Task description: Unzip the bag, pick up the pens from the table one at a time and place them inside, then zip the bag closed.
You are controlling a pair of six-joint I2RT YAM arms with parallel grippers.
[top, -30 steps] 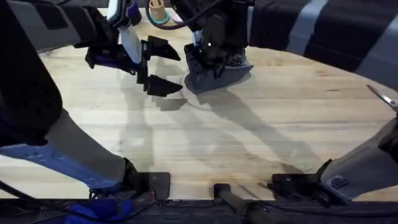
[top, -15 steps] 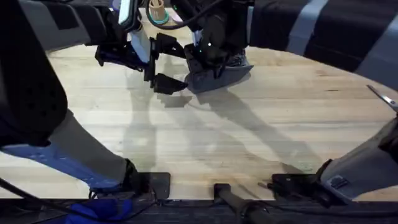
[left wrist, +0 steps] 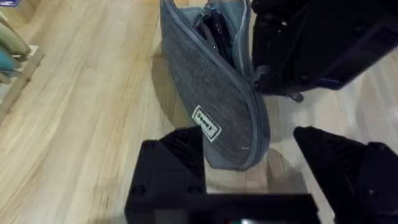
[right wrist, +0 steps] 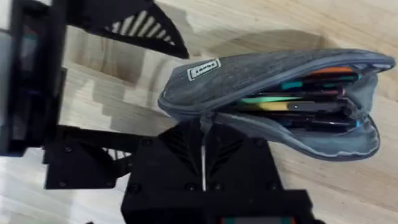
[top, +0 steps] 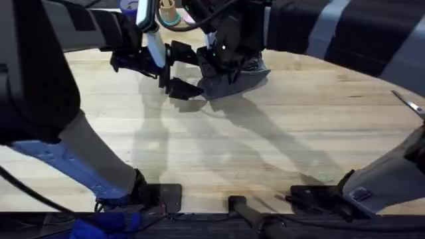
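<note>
The grey fabric bag lies on the pale wooden table at the far middle, its zipper open. Several pens in black, green, yellow and orange lie inside it; they show dark in the left wrist view as pens. My right gripper is shut at the zipper end of the bag, and its arm covers part of the bag from above. My left gripper is open just left of the bag, and the rounded end of the bag lies between its spread fingers.
Silver scissors lie at the table's right edge. A cup holding tools stands at the back, behind the left arm. The right arm's black body crowds the bag's far side. Bare wood spreads across the near half.
My left gripper has moved right and slightly away from the camera, closing in on the bag while staying open. The right arm and bag have held still.
</note>
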